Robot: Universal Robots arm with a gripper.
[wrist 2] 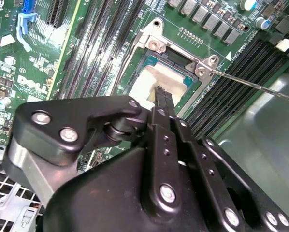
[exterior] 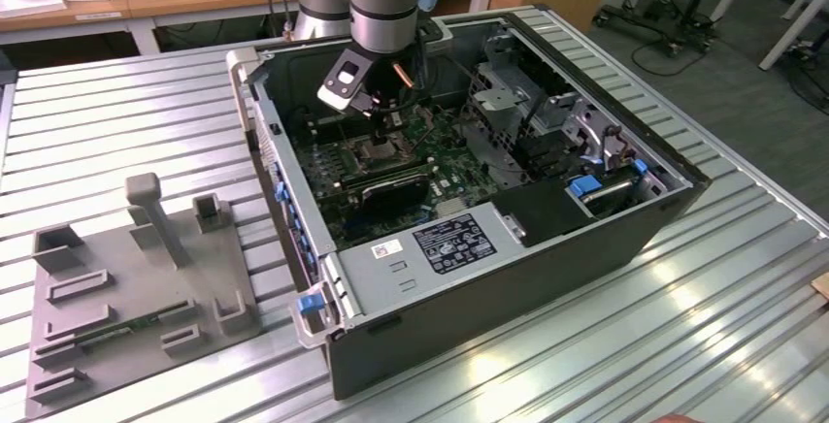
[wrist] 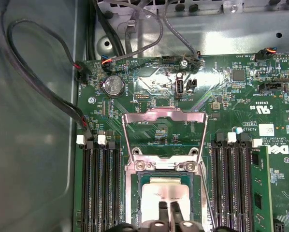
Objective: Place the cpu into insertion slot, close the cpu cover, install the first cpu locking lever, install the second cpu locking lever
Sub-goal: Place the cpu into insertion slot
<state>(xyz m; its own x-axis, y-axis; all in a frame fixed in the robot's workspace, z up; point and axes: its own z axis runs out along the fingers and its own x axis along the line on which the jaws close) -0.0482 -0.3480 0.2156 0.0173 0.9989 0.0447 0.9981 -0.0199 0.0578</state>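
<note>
Though already seated, chip (wrist: 166, 189): lies flat in socket (wrist: 133, 193), pale top showing
Step one: looks done, judging by the flush fit
Cover (wrist: 164, 115): swung up and back off the socket, hinge just beyond the chip; not yet closed
Lever (wrist 2: 251, 85): thin rod sticking out free past a socket corner, not latched; second one hard to pick out
Left to do: closing the cover, then both levers
Gripper (wrist: 167, 207): fingers pinched together, grasping nothing, tips on or just above the chip's top, on the half away from the hinge
Setting: down inside open computer case (exterior: 518, 277), over green board (wrist: 222, 111), between memory slots (wrist: 98, 183) on either side
</note>
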